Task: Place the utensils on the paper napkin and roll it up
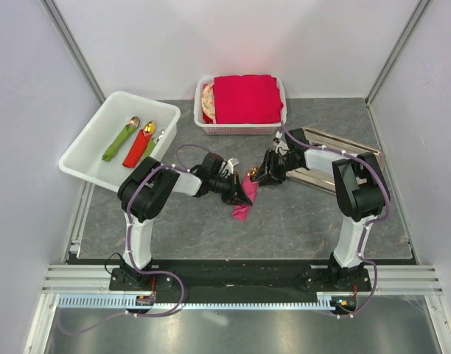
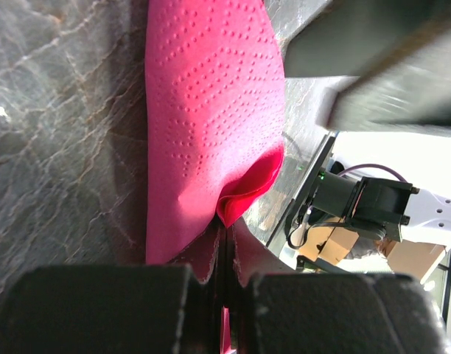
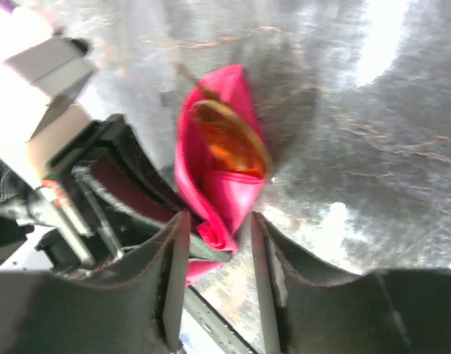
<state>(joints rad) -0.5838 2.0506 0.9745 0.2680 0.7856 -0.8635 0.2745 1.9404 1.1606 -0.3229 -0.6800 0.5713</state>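
Your left gripper (image 1: 244, 193) is clenched on the paper napkin (image 2: 211, 110), a thin magenta sheet embossed with dotted lines. It lies rolled on the grey marbled tabletop (image 1: 299, 221), mid-table. Your right gripper (image 3: 219, 217) stands parted, its pads either side of the roll's end, where a shiny gold spoon (image 3: 229, 140) bowl shows inside. Beyond sit a smooth white tub (image 1: 85, 140) and a slotted basket (image 1: 240, 129) holding red napkins (image 1: 247, 98).

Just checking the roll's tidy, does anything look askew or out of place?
Yes. The napkin is a loose, lopsided bundle rather than a tight roll, and a gold spoon bowl shows in its gaping open end. The left claw is shut on it; the right claw stands open around its edge.
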